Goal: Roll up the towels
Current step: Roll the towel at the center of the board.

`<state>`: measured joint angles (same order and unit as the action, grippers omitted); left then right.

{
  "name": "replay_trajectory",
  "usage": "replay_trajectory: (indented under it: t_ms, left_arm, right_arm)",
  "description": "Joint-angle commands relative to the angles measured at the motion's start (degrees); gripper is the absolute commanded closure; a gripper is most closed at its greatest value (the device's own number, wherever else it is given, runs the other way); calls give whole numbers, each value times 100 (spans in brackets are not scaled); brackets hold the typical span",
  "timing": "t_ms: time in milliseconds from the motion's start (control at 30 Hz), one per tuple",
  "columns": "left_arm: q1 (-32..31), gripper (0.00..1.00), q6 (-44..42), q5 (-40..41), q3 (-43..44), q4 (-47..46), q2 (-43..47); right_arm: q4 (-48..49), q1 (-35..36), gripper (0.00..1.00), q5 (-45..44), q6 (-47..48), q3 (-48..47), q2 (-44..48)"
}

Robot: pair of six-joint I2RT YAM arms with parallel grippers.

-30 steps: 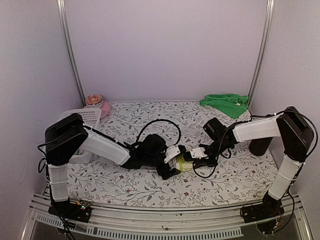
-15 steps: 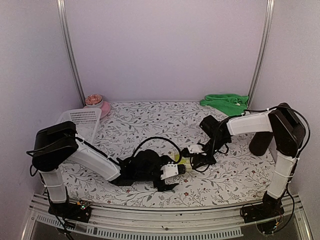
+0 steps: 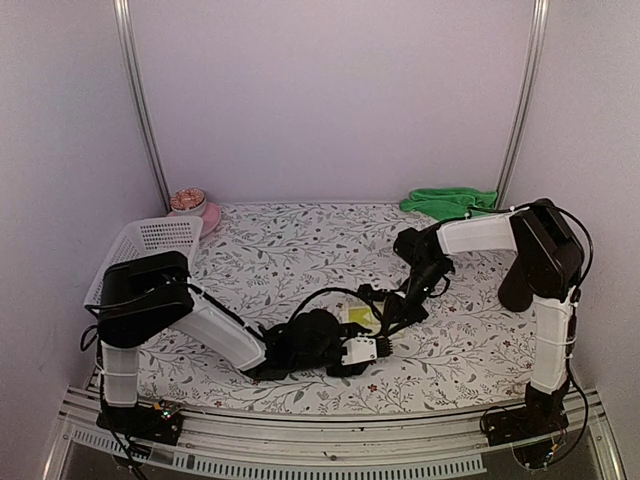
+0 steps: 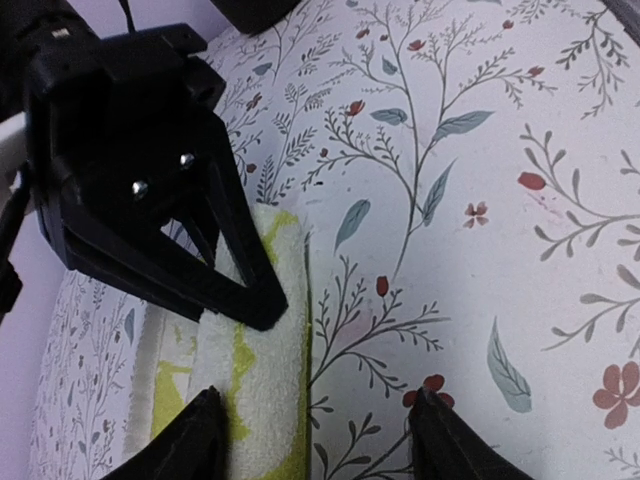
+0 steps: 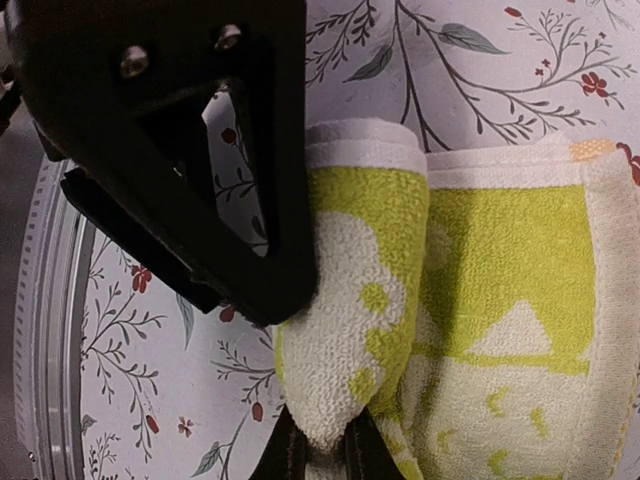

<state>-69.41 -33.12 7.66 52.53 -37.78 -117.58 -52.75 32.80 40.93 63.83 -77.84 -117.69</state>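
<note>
Clamped right fingers [image 5: 288,455] on rolled end of towel [image 5: 480,250] to stop it unrolling; set left fingers [image 4: 180,440] apart over its edge on the bench [image 4: 500,200], likely for a second grip.

Soft, even light — mild blur

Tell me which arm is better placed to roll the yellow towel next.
Right. The right gripper is shut on the folded edge of the yellow towel, so it can probably roll it onward. The left gripper is open, holding nothing.
</note>
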Motion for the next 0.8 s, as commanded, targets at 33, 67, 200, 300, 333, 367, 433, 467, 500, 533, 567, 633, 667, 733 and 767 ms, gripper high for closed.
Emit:
replay_trajectory:
  t_ms: [33,67,200,300,333,367,433,467,500,533,567,633,667,733,767]
  left_arm:
    - [-61,42,-89,250,286,30,-230]
    - [-64,43,-81,313,306,37,-255]
    - [-55,49,-22,502,319,69,-307]
    - [-39,54,26,577,363,167,-370]
    - [-29,56,45,578,382,222,-397]
    - [-29,58,60,585,401,269,-424]
    - [3,64,115,585,432,369,-470]
    - [15,67,146,561,433,441,-476]
    - [35,70,192,518,433,493,-485]
    - [56,73,238,474,441,576,-485]
    - [77,74,274,404,450,666,-476]
    - [137,78,370,238,459,868,-436]
    - [167,79,411,118,460,967,-414]
    - [246,79,532,-87,475,1158,-353]
    - [291,80,594,-168,496,1239,-319]
  right_arm:
    - [-889,-21,95,319,72,-287,-336]
    - [-932,-27,95,327,90,-326,-360]
    - [-1077,-27,95,383,94,-453,-431]
    - [-1221,-28,93,469,120,-568,-485]
    - [-1298,-27,93,490,141,-605,-505]
    - [-1314,-28,92,502,157,-628,-509]
    - [-1333,-27,90,504,149,-665,-513]
    - [-1334,-28,89,511,135,-678,-511]
    - [-1322,-25,88,510,124,-688,-496]
    - [-1281,-29,87,494,115,-688,-469]
    - [-1241,-30,86,473,47,-688,-443]
    - [-1117,-39,79,411,-50,-645,-313]
    - [-1029,-49,75,369,-87,-599,-230]
    - [-828,-83,67,293,-193,-492,-17]
    - [-697,-115,64,240,-228,-441,96]
